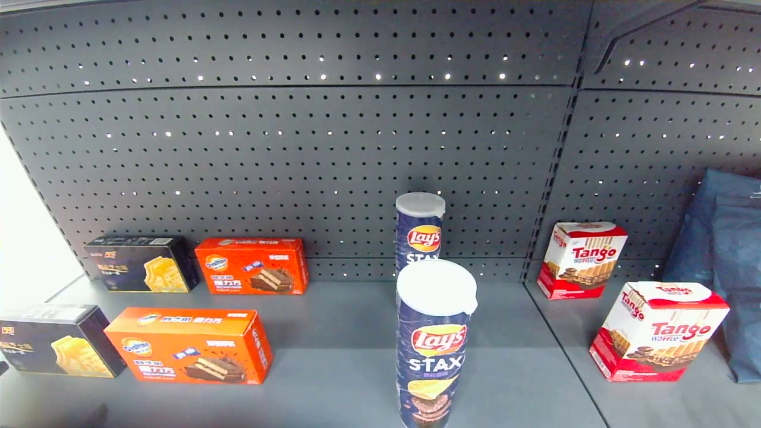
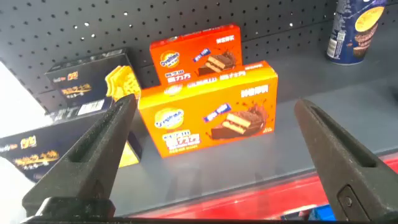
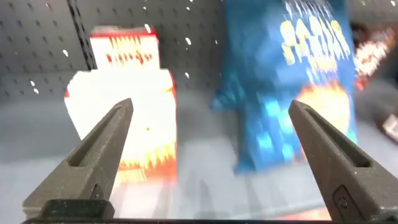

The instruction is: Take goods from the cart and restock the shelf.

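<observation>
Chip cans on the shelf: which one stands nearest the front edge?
The front can, standing mid-shelf; the other can stands behind it by the pegboard wall.

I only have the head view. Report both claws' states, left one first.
Observer: The left claw is open and empty, facing the front orange snack box.
Operator: Now the right one.
Observer: The right claw is open and empty too, aimed between a red-and-white wafer box and a blue bag.
Operator: Tell me what lies below the left claw.
Observer: A red strip runs along the near edge of the shelf.
</observation>
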Tool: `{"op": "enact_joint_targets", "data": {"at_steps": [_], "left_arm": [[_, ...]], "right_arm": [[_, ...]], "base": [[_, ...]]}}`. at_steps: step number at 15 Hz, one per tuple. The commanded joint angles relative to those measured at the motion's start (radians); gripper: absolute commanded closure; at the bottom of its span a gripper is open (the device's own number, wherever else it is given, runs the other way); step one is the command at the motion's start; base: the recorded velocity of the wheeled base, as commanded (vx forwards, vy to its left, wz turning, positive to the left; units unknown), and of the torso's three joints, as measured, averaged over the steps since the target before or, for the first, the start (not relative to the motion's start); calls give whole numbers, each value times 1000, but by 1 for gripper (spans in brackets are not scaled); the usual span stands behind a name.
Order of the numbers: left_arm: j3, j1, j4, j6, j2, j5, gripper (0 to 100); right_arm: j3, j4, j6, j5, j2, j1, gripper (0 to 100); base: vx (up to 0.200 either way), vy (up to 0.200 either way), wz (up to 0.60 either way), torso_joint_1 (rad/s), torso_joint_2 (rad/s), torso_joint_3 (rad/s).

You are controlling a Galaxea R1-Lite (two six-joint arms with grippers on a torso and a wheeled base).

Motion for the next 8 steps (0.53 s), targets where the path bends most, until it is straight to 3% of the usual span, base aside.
{"op": "enact_joint_targets", "data": {"at_steps": [1,2,4,6,7,8], "left_arm": [[46,1,6,1,-93,21,0],[49,1,11,1,-101,27,0],[63,1,150,1,-240,61,0],[50,1,307,2,-368,61,0],[52,1,341,2,-401,63,0],[46,1,354,1,-406,69,0]], "right_arm": [[58,101,-1,-5,-190,-17,0],[58,124,-1,-6,-205,-20,0],[59,430,-27,-12,-455,-87,0],[53,476,-23,-2,-513,-84,0],[53,474,-21,23,-519,-73,0],[51,480,-21,118,-538,-38,0]], "base": [[0,0,0,0,0,0],[0,0,0,0,0,0],[0,0,0,0,0,0],[0,0,0,0,0,0],[0,0,0,0,0,0],[0,0,0,0,0,0]]}}
